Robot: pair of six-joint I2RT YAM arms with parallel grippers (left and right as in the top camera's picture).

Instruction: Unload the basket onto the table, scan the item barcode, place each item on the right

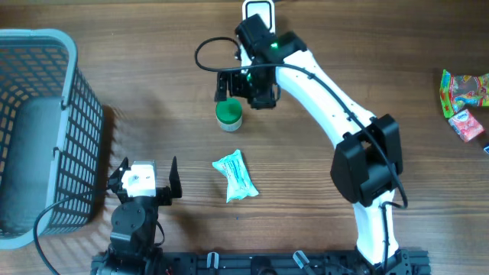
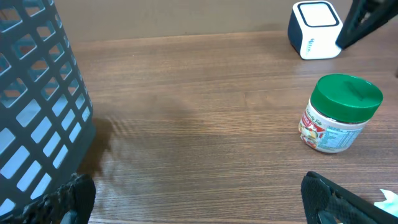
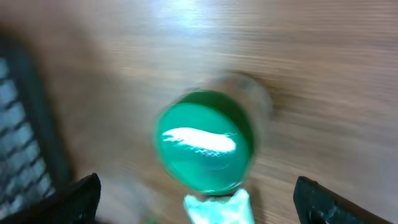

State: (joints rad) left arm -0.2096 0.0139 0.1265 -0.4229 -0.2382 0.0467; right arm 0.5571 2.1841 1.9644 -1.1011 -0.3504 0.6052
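Left wrist: small jar [image 2: 339, 118], green lid [image 2: 346, 96], printed label [image 2: 324, 132], upright; left fingers [image 2: 339, 200], right fingers [image 3: 71, 200] wide apart, empty.

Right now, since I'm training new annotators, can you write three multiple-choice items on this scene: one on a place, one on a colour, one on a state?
1. Where does the jar stand?
A. between the scanner and the teal packet
B. on top of the scanner
C. inside the basket

2. What colour is the jar's lid?
A. red
B. white
C. green

3. How is the right tool?
A. shut on the jar
B. open, holding nothing
C. shut on the teal packet

Answers:
1 A, the overhead view shows it between them.
2 C, both wrist views show green.
3 B, its jaws are wide apart above the jar.
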